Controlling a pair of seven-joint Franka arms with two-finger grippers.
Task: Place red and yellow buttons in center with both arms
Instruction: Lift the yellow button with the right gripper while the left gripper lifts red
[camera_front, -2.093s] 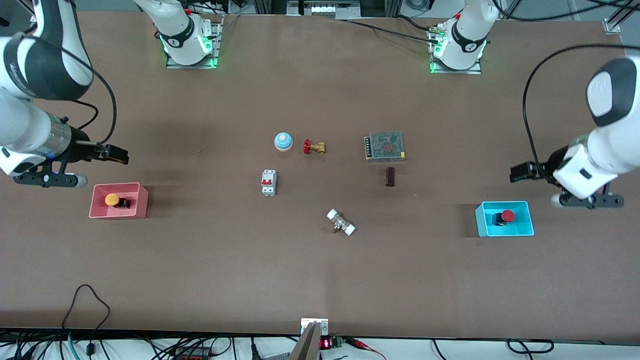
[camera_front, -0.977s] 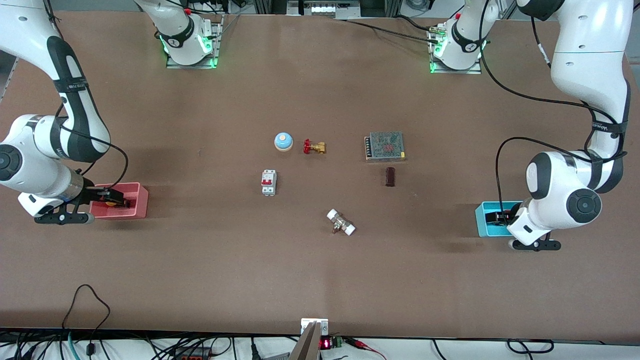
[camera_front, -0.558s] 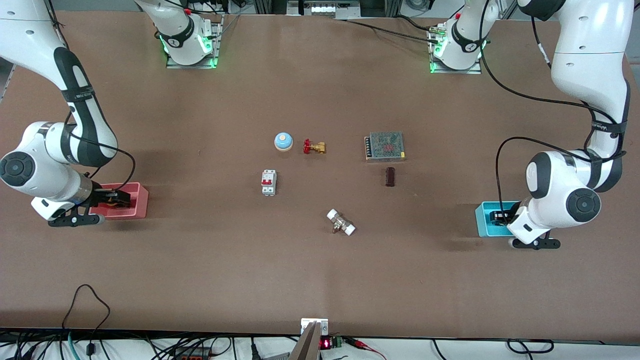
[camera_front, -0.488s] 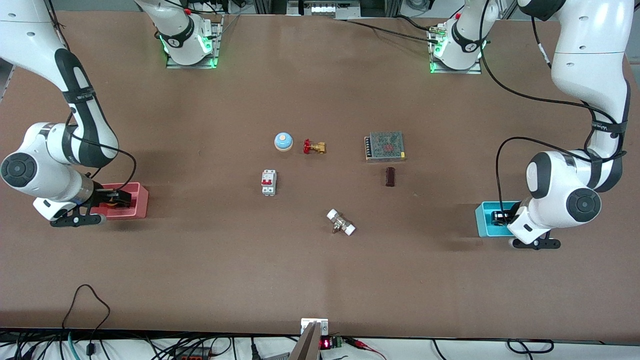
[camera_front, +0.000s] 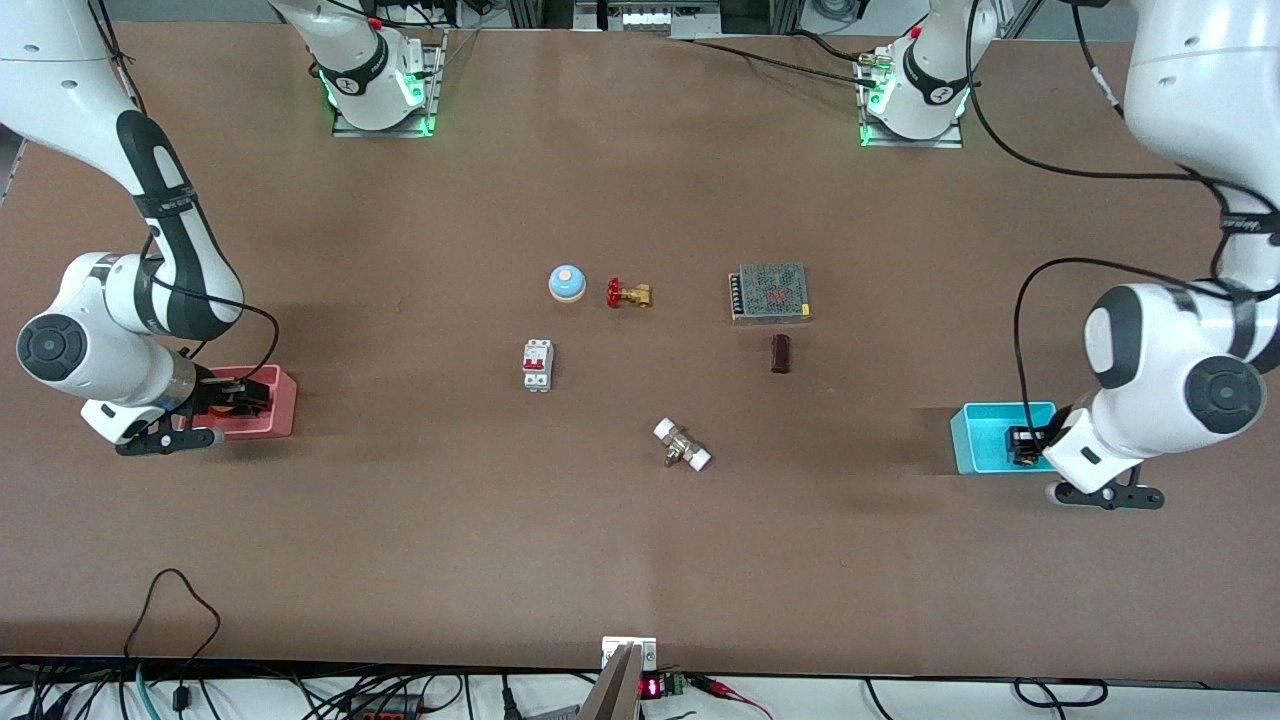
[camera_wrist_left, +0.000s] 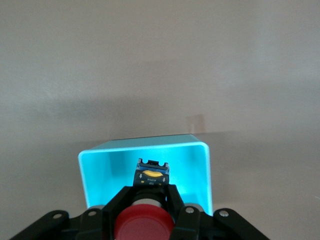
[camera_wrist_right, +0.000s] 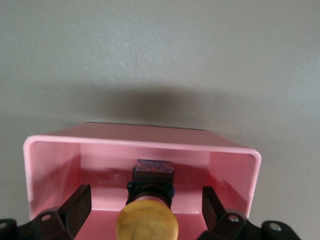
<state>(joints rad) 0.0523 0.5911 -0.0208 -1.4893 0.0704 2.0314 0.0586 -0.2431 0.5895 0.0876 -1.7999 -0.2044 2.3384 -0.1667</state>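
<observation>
You are looking at a matte brown table (camera_front: 420, 520). At the right arm's end a pink bin (camera_front: 272, 408) rests on it; at the left arm's end, a cyan bin (camera_front: 985, 437). Around the center lie a blue bell (camera_front: 566, 283) with a brass valve (camera_front: 629, 294) just beside it, a meshed power supply (camera_front: 769, 292), a dark block (camera_front: 780, 353), a white circuit breaker (camera_front: 537, 365), and a white-capped fitting (camera_front: 681, 445) nearest the front camera.

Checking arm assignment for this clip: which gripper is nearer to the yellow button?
Right. The right gripper is inside the pink bin, fingers open either side of the yellow button. The left gripper is above the blue bin, shut on the red button.
</observation>
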